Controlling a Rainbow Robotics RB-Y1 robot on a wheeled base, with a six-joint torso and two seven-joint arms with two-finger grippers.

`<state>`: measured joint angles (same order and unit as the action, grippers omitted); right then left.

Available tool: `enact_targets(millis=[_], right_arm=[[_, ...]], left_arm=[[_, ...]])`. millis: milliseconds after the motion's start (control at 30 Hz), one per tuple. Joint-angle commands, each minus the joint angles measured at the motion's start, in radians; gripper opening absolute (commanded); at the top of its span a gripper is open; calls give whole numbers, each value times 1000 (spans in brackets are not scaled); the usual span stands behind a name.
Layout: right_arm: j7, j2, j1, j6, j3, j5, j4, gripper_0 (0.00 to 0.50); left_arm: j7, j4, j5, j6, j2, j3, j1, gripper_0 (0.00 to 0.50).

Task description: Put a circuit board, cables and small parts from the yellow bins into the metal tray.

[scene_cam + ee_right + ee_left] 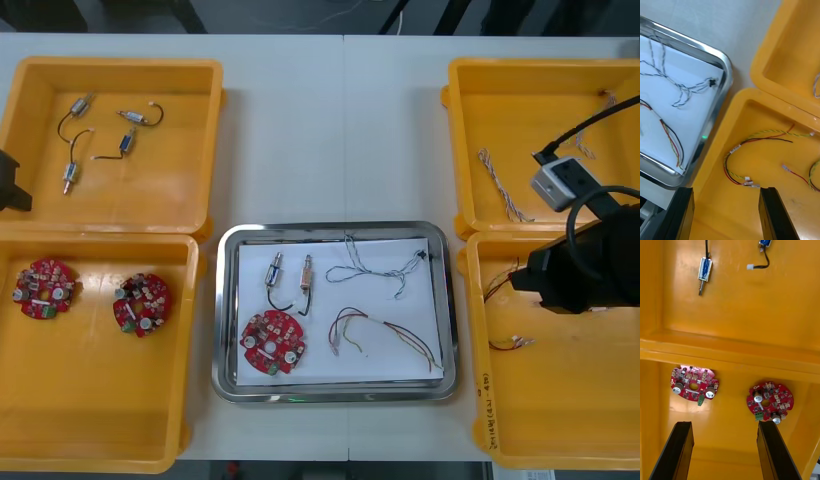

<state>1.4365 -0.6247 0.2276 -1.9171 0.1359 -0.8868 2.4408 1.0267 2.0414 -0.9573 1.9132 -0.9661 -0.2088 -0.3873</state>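
The right arm (pixel 585 270) ends in a bulky matte-black housing with rounded edges. Beside it sits a small silver-grey box (pixel 558 183) with a dark socket face. Thick black cables (pixel 600 117) run to it, and one curves in a loop over the housing. The left arm (pixel 10 185) shows as a black angular block. The right fingers (pixel 777 213) and the left fingers (pixel 675 450) look alike — flat black bars, square-cornered, matte.
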Motion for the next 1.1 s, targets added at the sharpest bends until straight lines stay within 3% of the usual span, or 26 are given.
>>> enact_targets(millis=[33, 233, 400, 800, 1100], right_arm=[[-7, -35, 90, -3, -121, -14, 33, 500], [8, -50, 176, -3, -282, -15, 33, 500], [18, -61, 246, -3, -437, 35, 30, 500], [58, -59, 374, -3, -757, 146, 20, 500], [90, 25, 463, 41, -923, 161, -105, 500]], left_arm=[[121, 91, -9, 7, -48, -69, 90, 500], [128, 149, -54, 7, -34, -139, 171, 500], [134, 209, -63, 7, -10, -182, 225, 500], [144, 221, -69, 7, 40, -201, 237, 500], [142, 221, -69, 7, 46, -196, 237, 500]])
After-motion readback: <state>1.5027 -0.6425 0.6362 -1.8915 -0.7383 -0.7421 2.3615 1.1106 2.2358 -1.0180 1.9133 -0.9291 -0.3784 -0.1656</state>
